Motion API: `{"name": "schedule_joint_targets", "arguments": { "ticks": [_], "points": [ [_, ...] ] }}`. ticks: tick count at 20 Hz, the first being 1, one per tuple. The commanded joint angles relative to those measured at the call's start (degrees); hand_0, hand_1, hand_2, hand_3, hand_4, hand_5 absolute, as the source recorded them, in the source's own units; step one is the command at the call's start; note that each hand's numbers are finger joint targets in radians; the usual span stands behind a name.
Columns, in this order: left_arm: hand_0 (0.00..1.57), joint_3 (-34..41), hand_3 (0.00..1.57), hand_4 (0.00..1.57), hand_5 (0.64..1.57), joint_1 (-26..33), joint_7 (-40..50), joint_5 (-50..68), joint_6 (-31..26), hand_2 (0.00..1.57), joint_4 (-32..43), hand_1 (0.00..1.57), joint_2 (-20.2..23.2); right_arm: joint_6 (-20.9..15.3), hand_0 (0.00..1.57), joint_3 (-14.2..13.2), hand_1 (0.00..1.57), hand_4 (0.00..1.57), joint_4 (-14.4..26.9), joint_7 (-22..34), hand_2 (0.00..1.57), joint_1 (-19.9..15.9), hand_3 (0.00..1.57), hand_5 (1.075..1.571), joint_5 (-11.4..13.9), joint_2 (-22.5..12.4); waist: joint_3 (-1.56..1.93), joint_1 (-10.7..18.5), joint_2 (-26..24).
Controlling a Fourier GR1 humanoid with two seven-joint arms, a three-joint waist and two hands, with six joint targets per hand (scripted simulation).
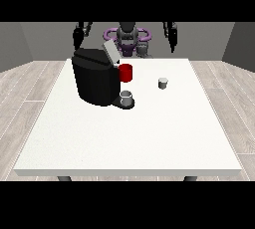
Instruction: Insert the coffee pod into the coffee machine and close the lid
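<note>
— Front view first: what carries everything, and what surrounds it?

— A large white matte bench (124, 138) on dark legs, standing on a pale wood-plank floor (20, 93) with grey walls (45, 39) behind.

— And the shapes on it?

— A boxy black coffee machine (94, 81) sits left of centre. Its grey lid (110, 53) is tilted up and open. A red part (126, 72) juts from the machine's right side, and a small grey cup (126, 98) stands on the machine's dark base, below it.

— Where is the coffee pod?

— The coffee pod (163, 83), a small pale grey cylinder, stands upright on the bench, its long axis vertical, well apart from the machine on the right.

— The hands?

— The hand at the view's left (78, 38) and the hand at the view's right (173, 36) both hang raised behind the far edge, touching nothing. I cannot tell how their fingers lie.
</note>
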Motion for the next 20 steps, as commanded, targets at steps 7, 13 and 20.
{"name": "schedule_joint_targets", "arguments": {
  "ticks": [7,13,20],
  "points": [
    [0.0,1.27,0.0,0.27,1.571,2.06,-6.72,4.35,-4.75,0.0,-0.71,0.0,-1.65,-4.65,0.0,-3.55,0.0,0.13,2.44,-5.34,0.0,0.14,0.0,1.571,0.37,3.86,-0.13,0.8,-2.28],
    [0.0,-1.01,0.0,0.32,1.571,0.88,-8.31,-3.52,-3.3,0.0,1.78,0.0,-0.21,-2.79,0.0,-4.62,0.0,0.22,6.32,-10.49,0.0,-0.86,0.0,1.571,-0.97,3.66,-0.13,0.22,0.0],
    [0.0,9.05,0.0,0.0,1.571,-11.09,-3.27,-1.14,-7.77,0.0,12.47,0.0,10.17,-3.76,0.0,0.89,0.0,0.13,1.52,-8.17,0.0,-2.24,0.0,1.571,0.63,6.38,-0.15,-5.62,4.83]
  ]
}}
